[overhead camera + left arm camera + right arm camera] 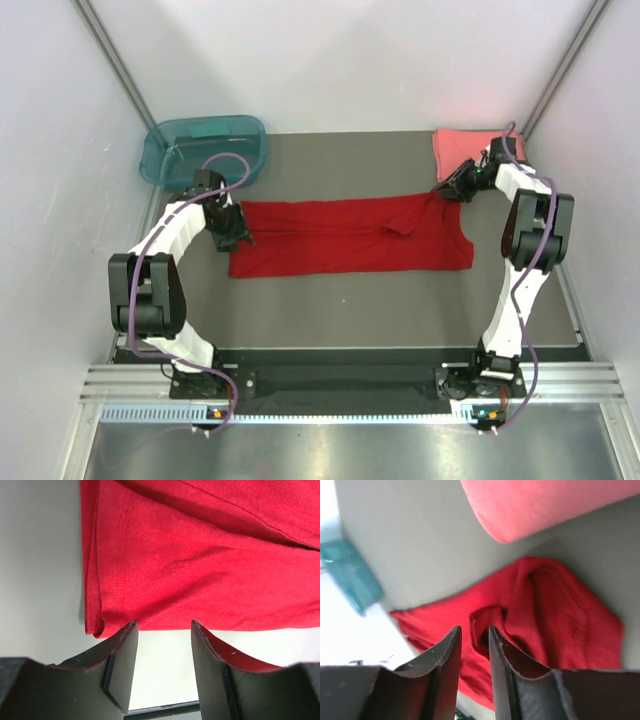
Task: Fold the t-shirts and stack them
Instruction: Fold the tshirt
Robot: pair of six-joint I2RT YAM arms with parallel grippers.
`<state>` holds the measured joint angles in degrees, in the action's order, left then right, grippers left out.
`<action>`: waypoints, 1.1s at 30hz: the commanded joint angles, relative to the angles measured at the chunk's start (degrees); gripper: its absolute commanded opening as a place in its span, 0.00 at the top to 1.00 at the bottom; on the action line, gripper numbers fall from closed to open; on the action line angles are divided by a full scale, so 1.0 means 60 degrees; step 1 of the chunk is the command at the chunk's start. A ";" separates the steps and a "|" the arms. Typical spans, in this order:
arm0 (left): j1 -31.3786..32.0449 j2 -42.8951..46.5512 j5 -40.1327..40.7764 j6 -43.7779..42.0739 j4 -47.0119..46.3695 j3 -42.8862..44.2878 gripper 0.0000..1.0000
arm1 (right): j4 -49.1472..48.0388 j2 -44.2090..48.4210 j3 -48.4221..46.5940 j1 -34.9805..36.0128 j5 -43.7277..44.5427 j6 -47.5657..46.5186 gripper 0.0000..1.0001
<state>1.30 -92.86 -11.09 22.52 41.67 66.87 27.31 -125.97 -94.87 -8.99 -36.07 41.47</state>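
The deep red t-shirt (350, 235) lies across the table as a long band folded lengthwise, its right end bunched. My left gripper (238, 232) is at the band's left end; in the left wrist view it (162, 625) stands open just short of the red hem (120, 555), with only bare table between its fingers. My right gripper (442, 190) hovers over the shirt's upper right corner. Its jaws (475, 630) are a narrow gap apart, open, above a raised fold of red cloth (487, 620). The coral-pink t-shirt (465, 150) lies folded at the back right.
A teal translucent tub (205, 150) stands at the back left corner, behind the left arm. White walls close in both sides and the back. The dark table mat (350, 310) shows bare in front of the red shirt.
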 commanded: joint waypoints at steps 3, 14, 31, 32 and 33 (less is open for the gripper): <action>0.0062 0.0433 -0.0245 -0.0048 0.0057 0.0237 0.48 | 0.1919 0.1408 -0.0173 0.0049 0.1382 -0.2105 0.68; 0.0032 0.0199 -0.0758 0.0640 -0.0543 -0.0423 0.53 | 0.2393 0.3666 0.3139 -0.0054 0.2729 -0.3602 0.71; -0.0451 0.0506 -0.0232 0.0831 0.0057 -0.0100 0.51 | 0.1908 0.4003 0.5998 -0.0977 0.4650 -0.3263 0.80; -0.0495 0.0491 -0.0188 0.0831 0.0042 -0.0144 0.50 | 0.1937 0.4018 0.5823 -0.0962 0.4650 -0.3337 0.80; -0.0539 0.0448 -0.0115 0.0773 0.0057 -0.0159 0.49 | 0.1996 0.4003 0.5734 -0.0962 0.4679 -0.3425 0.80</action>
<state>-0.49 -92.73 -13.39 26.92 41.34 64.93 36.88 -101.95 -60.99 -12.91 -18.48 24.18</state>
